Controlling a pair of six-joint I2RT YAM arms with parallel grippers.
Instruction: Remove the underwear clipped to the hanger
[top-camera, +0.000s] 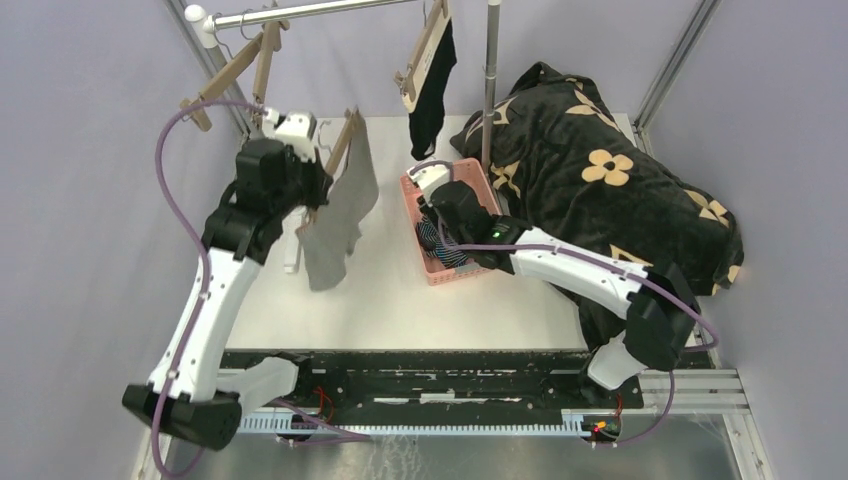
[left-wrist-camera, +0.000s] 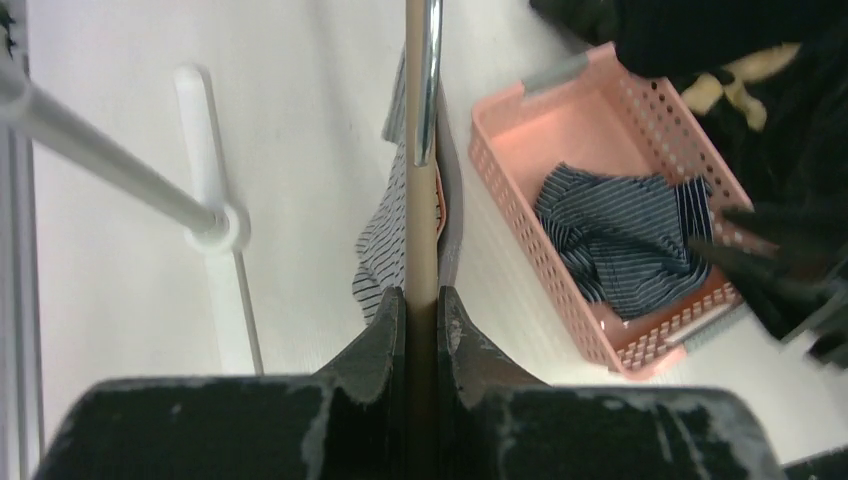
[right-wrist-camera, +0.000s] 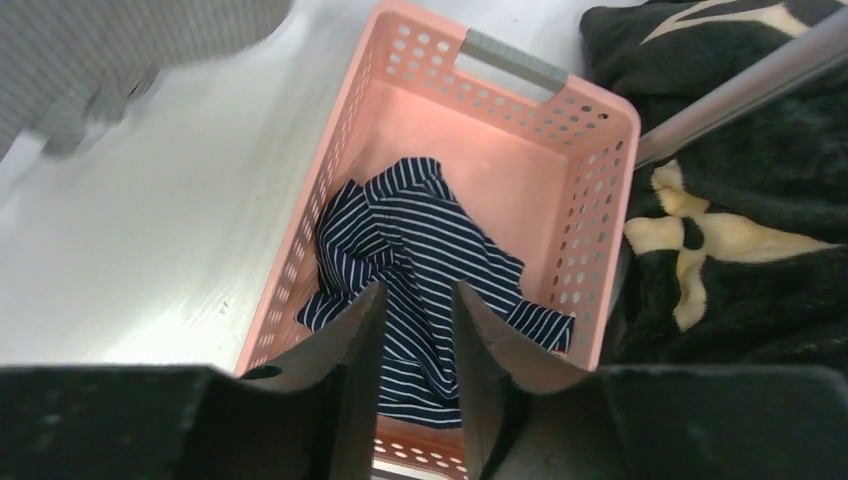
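The grey striped underwear (top-camera: 340, 215) hangs clipped to a wooden hanger (top-camera: 345, 140). My left gripper (top-camera: 322, 183) is shut on that hanger's wooden bar (left-wrist-camera: 421, 240), and the grey cloth (left-wrist-camera: 380, 250) hangs just beyond the jaws. The plain black underwear (top-camera: 432, 90) hangs from another hanger on the rail. The navy striped underwear (right-wrist-camera: 420, 250) lies crumpled in the pink basket (right-wrist-camera: 600, 110). My right gripper (right-wrist-camera: 420, 290) is open and empty, well above the navy cloth in the basket (top-camera: 415, 185).
A chrome rail (top-camera: 320, 10) and an upright pole (top-camera: 491, 70) carry the hangers. Empty wooden hangers (top-camera: 235, 70) hang at the far left. The black blanket with tan flowers (top-camera: 600, 170) lies right of the basket. The rack's white foot (left-wrist-camera: 205, 150) rests on the table.
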